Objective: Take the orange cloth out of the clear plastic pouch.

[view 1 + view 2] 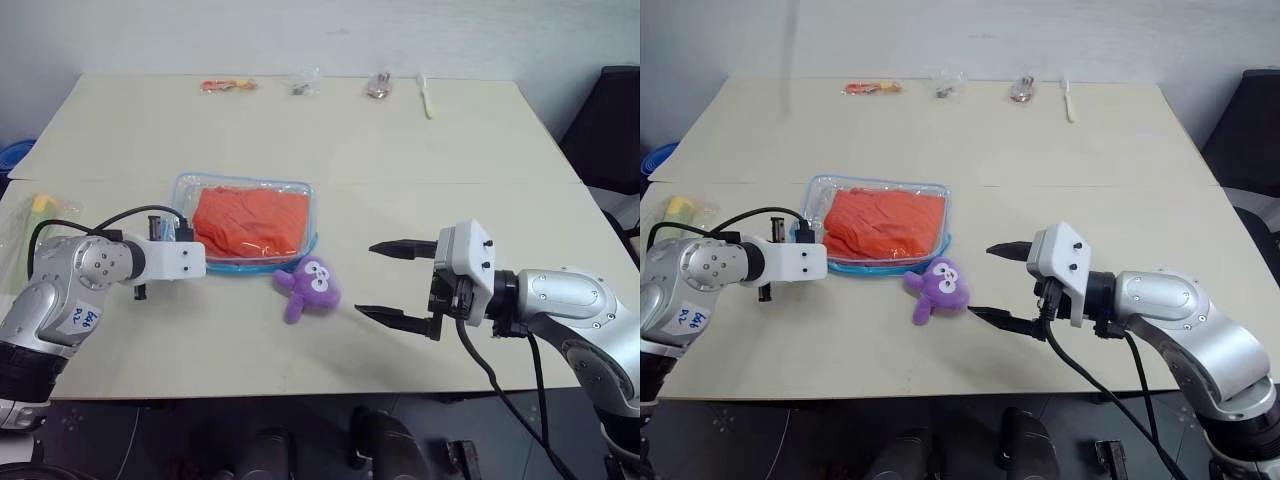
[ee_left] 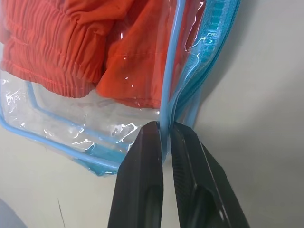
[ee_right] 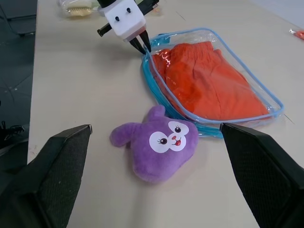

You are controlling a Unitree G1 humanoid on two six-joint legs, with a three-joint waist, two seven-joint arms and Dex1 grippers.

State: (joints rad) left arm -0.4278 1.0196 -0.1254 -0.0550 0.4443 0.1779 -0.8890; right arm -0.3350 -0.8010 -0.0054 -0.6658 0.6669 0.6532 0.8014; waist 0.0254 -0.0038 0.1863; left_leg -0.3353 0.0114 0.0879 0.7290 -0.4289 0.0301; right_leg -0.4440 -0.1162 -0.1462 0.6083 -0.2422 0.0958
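Observation:
The clear plastic pouch point(image 1: 245, 181) with a light blue rim lies flat on the table, left of centre. The orange cloth point(image 1: 250, 221) is folded inside it, and its gathered hem point(image 2: 52, 61) presses against the clear wall. My left gripper point(image 2: 164, 127) is at the pouch's near left corner, shut on the blue rim strip; it also shows in the right wrist view point(image 3: 142, 46). My right gripper point(image 1: 365, 279) hovers open to the right of the pouch, pointing left, with nothing between its fingers.
A purple plush toy point(image 1: 310, 288) lies just in front of the pouch, between the two grippers. A wrinkly clear bag with a yellow-green brush point(image 1: 30, 215) sits at the left edge. Small packets point(image 1: 228, 86) and a white utensil point(image 1: 427, 98) line the far edge.

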